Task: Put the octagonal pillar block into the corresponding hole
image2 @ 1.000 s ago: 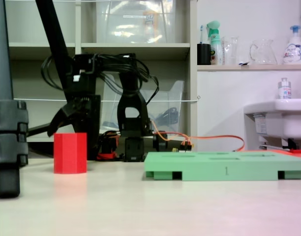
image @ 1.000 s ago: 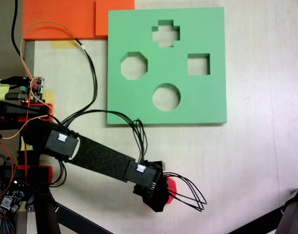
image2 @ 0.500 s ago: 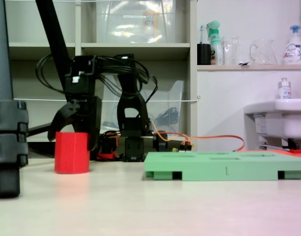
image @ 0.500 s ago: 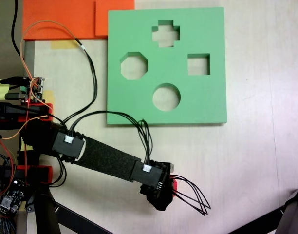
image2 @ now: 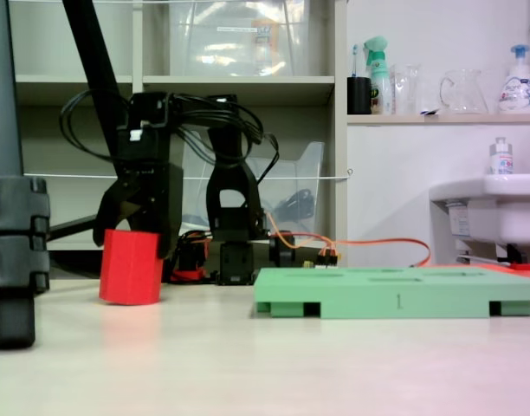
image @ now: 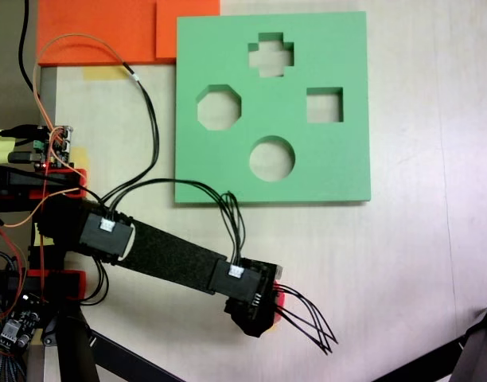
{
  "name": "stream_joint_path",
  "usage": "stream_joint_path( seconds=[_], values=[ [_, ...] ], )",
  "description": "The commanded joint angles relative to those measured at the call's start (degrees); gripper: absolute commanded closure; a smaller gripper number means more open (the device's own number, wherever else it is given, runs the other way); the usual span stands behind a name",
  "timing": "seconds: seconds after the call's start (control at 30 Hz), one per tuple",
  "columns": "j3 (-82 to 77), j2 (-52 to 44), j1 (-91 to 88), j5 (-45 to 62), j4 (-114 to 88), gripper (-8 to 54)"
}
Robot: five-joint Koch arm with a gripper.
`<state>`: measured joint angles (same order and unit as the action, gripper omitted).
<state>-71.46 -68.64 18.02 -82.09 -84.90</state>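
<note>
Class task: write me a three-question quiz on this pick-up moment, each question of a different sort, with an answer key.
1. True or false: the red block stands flat and upright.
2. The gripper is: A) over the green board, B) down over the block's top, C) raised clear.
3. Fill in: the octagonal hole holds ____.

Key: 1 false, it is tilted; 2 B; 3 nothing.

Octagonal pillar block (image2: pixel 130 267): bright red. Foam board (image: pixel 331 159): green. Claw (image2: pixel 132 227): black. Worktop (image: pixel 403 263): pale beige.
</note>
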Motion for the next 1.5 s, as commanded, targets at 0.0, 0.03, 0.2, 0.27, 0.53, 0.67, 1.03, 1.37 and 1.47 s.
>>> stream_joint_path(
  seconds=[0.0, 0.03, 0.2, 0.27, 0.53, 0.67, 1.03, 1.37, 1.47],
  values=[
    [-0.3, -3.5, 0.4, -1.1, -4.7, 27.2],
    [-0.1, -4.6, -0.1, -1.1, -5.5, 28.3],
    [0.4, -11.2, -5.8, -1.3, -9.5, 43.8],
    [0.6, -13.4, -10.4, -1.3, -10.6, 43.8],
    [0.9, -19.3, -31.8, -10.9, -11.6, 43.7],
    [2.1, -20.4, -44.2, -21.4, -10.9, 43.7],
    [2.0, -19.5, -64.6, -40.8, -2.5, 43.7],
    [2.1, -15.4, -69.9, -39.9, 6.1, 43.7],
    [2.1, -14.0, -70.6, -39.9, 7.1, 43.6]
  ],
)
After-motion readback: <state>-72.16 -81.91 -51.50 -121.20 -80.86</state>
